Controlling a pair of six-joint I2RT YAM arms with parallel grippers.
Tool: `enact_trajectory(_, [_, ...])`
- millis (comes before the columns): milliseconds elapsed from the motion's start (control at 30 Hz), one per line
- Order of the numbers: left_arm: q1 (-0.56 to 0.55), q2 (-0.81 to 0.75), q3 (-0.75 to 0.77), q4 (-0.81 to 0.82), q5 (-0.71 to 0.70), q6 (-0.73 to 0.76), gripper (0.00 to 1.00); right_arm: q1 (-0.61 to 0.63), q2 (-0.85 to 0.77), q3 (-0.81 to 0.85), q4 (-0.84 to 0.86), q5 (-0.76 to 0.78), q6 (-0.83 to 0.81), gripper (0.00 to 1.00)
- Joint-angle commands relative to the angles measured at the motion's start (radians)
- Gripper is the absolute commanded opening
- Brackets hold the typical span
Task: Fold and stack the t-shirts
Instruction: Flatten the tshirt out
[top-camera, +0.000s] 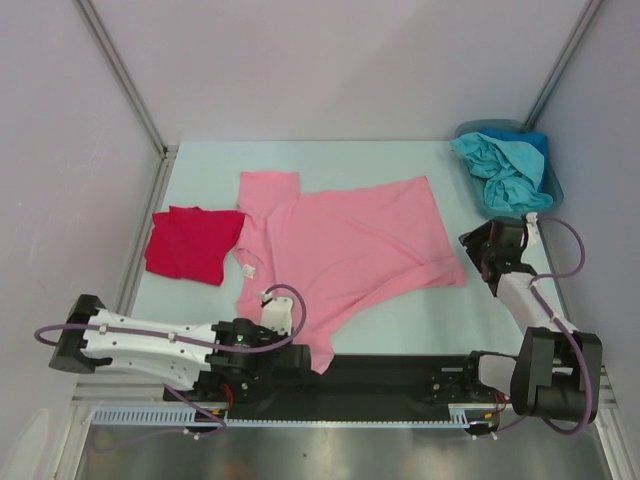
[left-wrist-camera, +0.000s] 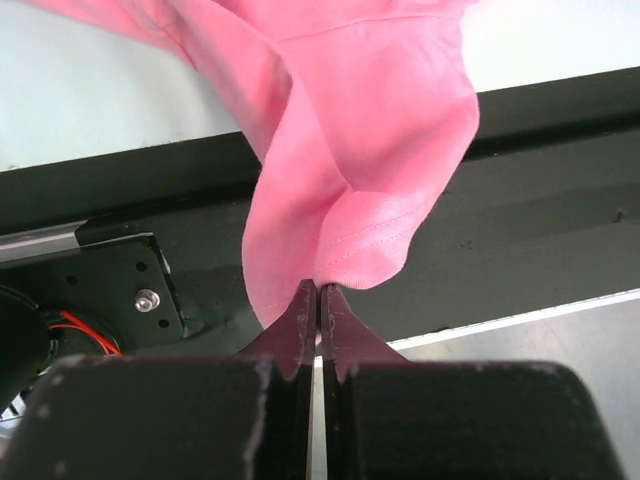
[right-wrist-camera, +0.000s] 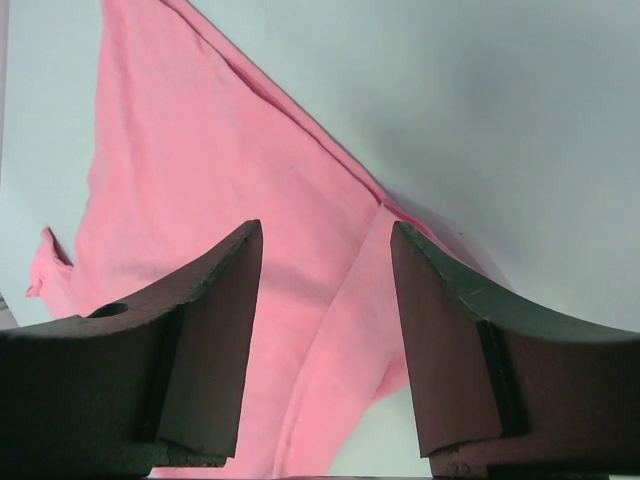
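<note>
Pink cloth t-shirt (top-camera: 350, 240) sprawls mid-frame on the tabletop (top-camera: 420, 315), unfolded. Left claw (left-wrist-camera: 320, 292) pinches its bottom corner; right claw (right-wrist-camera: 325, 240) stands wide, empty, at its frame-right edge, likely needing to grip next.

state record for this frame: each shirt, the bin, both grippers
pink t-shirt: spread out, centre; near corner pulled toward the arm bases
left gripper: shut on that near corner
right gripper: open, at the pink t-shirt's right edge, holding nothing
red t-shirt: folded, left of the pink one
teal t-shirt: crumpled in bin, far right
blue t-shirt: same bin, behind teal
</note>
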Motion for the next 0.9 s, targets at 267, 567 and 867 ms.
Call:
enact_trajectory(267, [-0.113,0.036,0.033,0.009,0.000,-0.099,0.00,-0.029,0.003,0.017,-0.033,-0.004,-0.009,0.59])
enact_trajectory(567, [-0.151,0.112,0.101,-0.065,-0.045,-0.169,0.52,-0.031,0.004,-0.004,-0.013,-0.020,-0.020,0.59])
enact_trajectory(867, [-0.116,0.030,0.133,-0.108,-0.189,-0.181,0.64,-0.025,-0.025,-0.049,-0.015,-0.056,-0.023,0.59])
